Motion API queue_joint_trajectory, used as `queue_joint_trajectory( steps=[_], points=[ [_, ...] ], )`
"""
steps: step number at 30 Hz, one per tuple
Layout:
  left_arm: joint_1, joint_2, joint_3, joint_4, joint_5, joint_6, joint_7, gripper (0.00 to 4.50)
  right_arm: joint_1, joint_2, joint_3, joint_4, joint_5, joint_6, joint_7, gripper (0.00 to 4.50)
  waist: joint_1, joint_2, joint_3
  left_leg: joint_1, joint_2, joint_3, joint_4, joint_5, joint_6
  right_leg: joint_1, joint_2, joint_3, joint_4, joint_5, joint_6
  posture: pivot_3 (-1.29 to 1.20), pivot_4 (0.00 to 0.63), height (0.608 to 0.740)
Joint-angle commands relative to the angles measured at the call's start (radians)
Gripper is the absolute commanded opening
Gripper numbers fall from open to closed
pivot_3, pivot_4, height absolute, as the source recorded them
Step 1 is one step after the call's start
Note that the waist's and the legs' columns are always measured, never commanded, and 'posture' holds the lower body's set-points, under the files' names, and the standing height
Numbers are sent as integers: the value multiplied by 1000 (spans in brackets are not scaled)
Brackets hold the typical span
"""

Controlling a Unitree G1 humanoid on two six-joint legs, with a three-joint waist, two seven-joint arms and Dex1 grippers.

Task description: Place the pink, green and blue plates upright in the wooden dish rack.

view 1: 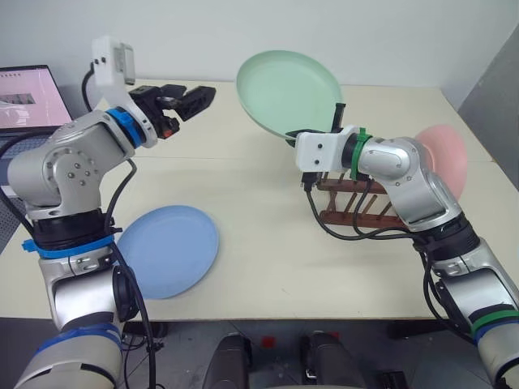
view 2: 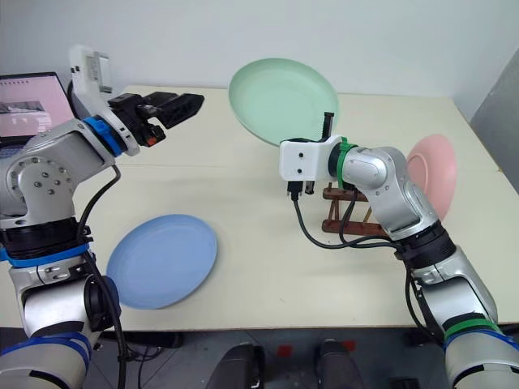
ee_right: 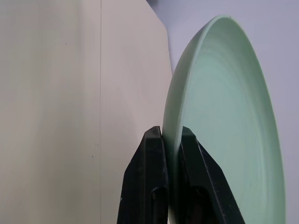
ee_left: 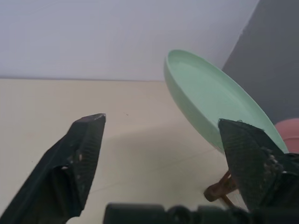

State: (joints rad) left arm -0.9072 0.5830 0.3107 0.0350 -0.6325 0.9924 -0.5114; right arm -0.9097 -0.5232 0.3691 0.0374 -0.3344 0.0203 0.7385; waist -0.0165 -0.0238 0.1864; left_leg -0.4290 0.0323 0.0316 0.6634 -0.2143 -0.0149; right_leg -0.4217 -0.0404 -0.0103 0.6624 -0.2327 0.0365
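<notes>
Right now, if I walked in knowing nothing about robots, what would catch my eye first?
A round pale mint green plate held up in the air, the right gripper with its jaws shut on the rim. Behind that arm, a salmon pink round plate stands upright in the dark brown wooden rack. A light blue round plate lies flat on the table near the left arm.

We note a cream-coloured table (view 1: pixel 268 267) with a smooth matte top, crossed by a faint seam running side to side. Behind it stands a plain pale wall (view 1: pixel 324 32) — unmarked, evenly lit. At the far right we see a grey panel (view 1: pixel 495 97), darker than the wall. A laptop screen (view 1: pixel 28 97) showing a pinkish picture sits at the table's far left edge. Below the near edge the floor (view 1: pixel 276 344) is dark. Lighting is soft and diffuse — shadows are faint.
</notes>
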Motion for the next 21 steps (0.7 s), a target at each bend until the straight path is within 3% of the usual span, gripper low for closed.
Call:
queue_joint_trajectory(
  steps=[1,3,5,6,8,11,17,21],
  points=[
    [-7,7,8,-20,-14,-25,-11,4462,-7,-3,-30,-41,-7,-5,-7,0,-1,0,0,0,0,0,0,0,0,0,0,0,0,0,0,0,150,733],
    [-7,8,8,-19,-14,-26,-12,4462,-7,-2,-31,-41,-8,-5,-6,0,-1,0,0,0,0,0,0,0,0,0,1,0,0,0,0,0,150,733],
    [158,73,-199,-222,58,-278,-324,4462,106,57,-405,-392,400,496,5,0,-1,0,0,0,1,0,-1,0,0,-1,1,0,0,0,0,0,150,733],
    [209,83,-272,-282,81,-358,-409,4462,140,80,-532,-510,535,675,1,0,6,0,0,-1,1,0,-3,0,0,-1,1,0,-1,0,-1,0,150,733],
    [252,80,-348,-314,121,-476,-488,4462,147,99,-669,-617,668,883,-36,0,26,1,0,-2,5,-3,-2,1,-5,0,-2,1,2,-1,-3,0,150,733],
    [261,58,-358,-296,119,-550,-535,4462,148,70,-745,-694,745,1026,-87,0,33,1,0,-4,6,0,-2,-2,-1,0,-1,0,-4,-2,-4,0,150,733],
    [236,41,-332,-238,111,-564,-529,4462,173,69,-799,-744,868,1125,-166,0,13,1,0,1,10,2,-2,1,4,0,6,0,-1,-6,-12,0,150,733],
    [247,54,-344,-305,54,-530,-587,4462,192,92,-935,-742,1008,1244,-216,0,14,1,0,2,13,1,-1,3,5,1,13,1,1,-5,-12,0,150,733]
  ],
)
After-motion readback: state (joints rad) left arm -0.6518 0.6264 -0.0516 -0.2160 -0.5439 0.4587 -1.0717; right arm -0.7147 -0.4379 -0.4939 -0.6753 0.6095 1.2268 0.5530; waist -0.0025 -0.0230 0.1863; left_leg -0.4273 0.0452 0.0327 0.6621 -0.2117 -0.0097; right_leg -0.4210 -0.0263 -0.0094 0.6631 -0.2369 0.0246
